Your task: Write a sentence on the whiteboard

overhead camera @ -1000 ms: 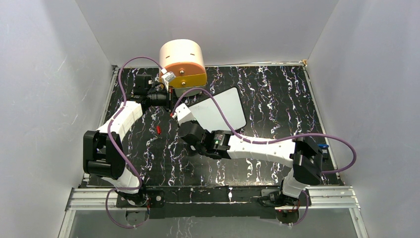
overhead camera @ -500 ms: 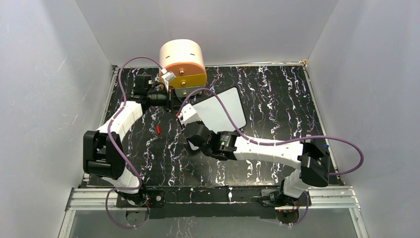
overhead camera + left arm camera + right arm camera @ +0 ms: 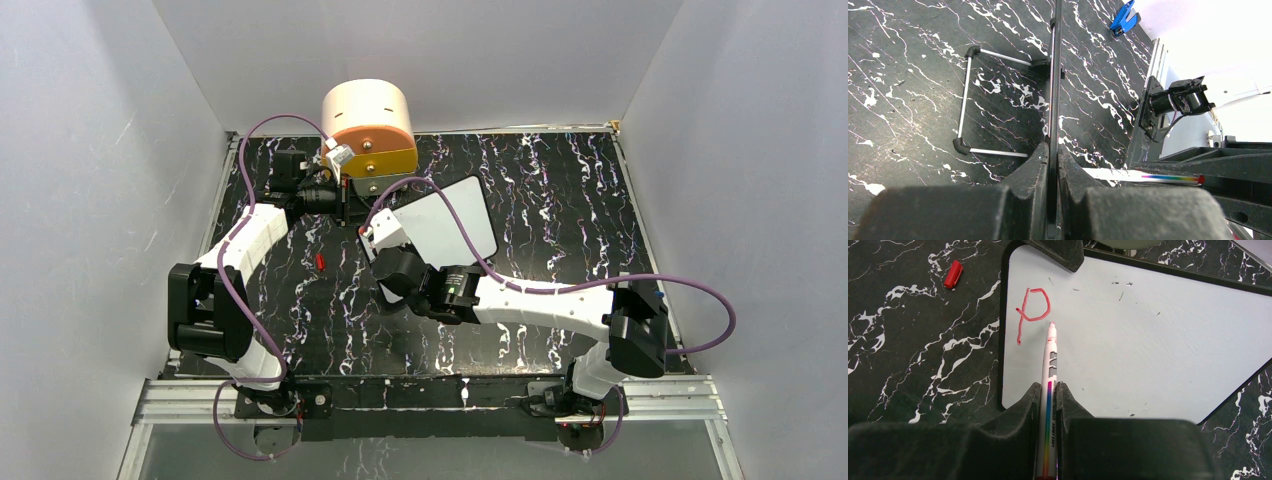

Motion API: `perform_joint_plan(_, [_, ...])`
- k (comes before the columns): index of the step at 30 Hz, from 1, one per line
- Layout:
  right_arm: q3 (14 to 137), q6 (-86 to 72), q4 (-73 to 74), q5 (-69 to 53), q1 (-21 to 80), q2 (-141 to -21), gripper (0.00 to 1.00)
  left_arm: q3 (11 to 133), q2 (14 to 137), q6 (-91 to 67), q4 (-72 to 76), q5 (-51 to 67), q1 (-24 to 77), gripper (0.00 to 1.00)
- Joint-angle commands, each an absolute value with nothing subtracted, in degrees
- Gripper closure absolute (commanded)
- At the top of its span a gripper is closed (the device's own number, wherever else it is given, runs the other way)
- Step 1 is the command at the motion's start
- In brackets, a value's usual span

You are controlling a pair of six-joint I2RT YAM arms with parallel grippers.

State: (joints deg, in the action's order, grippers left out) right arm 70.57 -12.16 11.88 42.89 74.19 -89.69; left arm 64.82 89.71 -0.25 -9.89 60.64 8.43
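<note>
Surface (image 3: 560, 200): black, white-veined, carries everything below.

Drawer unit (image 3: 368, 125): round, cream with an orange front, at the far edge just behind the whiteboard.

Whiteboard (image 3: 1148, 340): white with a black rim, mid-surface and right of the left gripper. The left wrist view shows it edge-on as a thin dark line, with a wire stand (image 3: 965, 100) meeting it. From above, the right wrist and cable cover its near-left corner.

Left gripper (image 3: 1053, 150): jaws clamped on the whiteboard's rim. One finger (image 3: 1058, 252) shows at the board's top edge in the right wrist view.

Right gripper (image 3: 1048, 390): jaws closed on the marker's barrel, over the board's near-left part.

Marker (image 3: 1050, 365): white with a rainbow stripe, its red tip just beside the letter. Whether the tip touches the board cannot be told.

Sentence (image 3: 1033, 307): one red letter only, a "P", near the board's left edge; hidden in the top view.

Clip (image 3: 1123, 17): blue, far off on the surface.

Cap (image 3: 953, 274): red, on the surface left of the board.
</note>
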Motion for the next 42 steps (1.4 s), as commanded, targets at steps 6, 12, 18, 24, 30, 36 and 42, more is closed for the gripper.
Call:
perform_joint_plan(6, [71.81, -13.17, 9.96, 45.09, 73.83, -90.67, 1.00, 63.98, 90.27, 0.38, -12.49, 57.52, 8.88, 1.00])
perform_joint_plan(12, [72.28, -13.33, 10.30, 44.83, 73.59, -91.49, 1.00, 63.92, 90.43, 0.39, -12.48, 57.70, 8.88, 1.00])
perform_joint_plan(18, [72.41, -13.40, 9.90, 45.09, 73.56, -91.76, 1.00, 63.90, 90.43, 0.40, -12.50, 57.82, 8.88, 1.00])
perform_joint_plan(24, [72.68, -13.02, 9.24, 44.51, 73.45, -92.42, 1.00, 63.94, 90.33, 0.40, -12.50, 57.91, 8.88, 1.00])
perform_joint_plan(30, [72.80, -12.56, 8.81, 43.56, 73.34, -93.08, 1.00, 63.90, 90.44, 0.38, -12.44, 57.91, 8.88, 1.00])
perform_joint_plan(36, [72.31, -12.17, 8.52, 42.15, 73.36, -92.82, 1.00, 63.90, 90.53, 0.37, -12.48, 57.87, 8.88, 1.00])
perform_joint_plan(42, [72.08, -12.18, 9.14, 40.57, 73.35, -92.72, 1.00, 63.90, 90.53, 0.43, -12.48, 57.75, 8.88, 1.00])
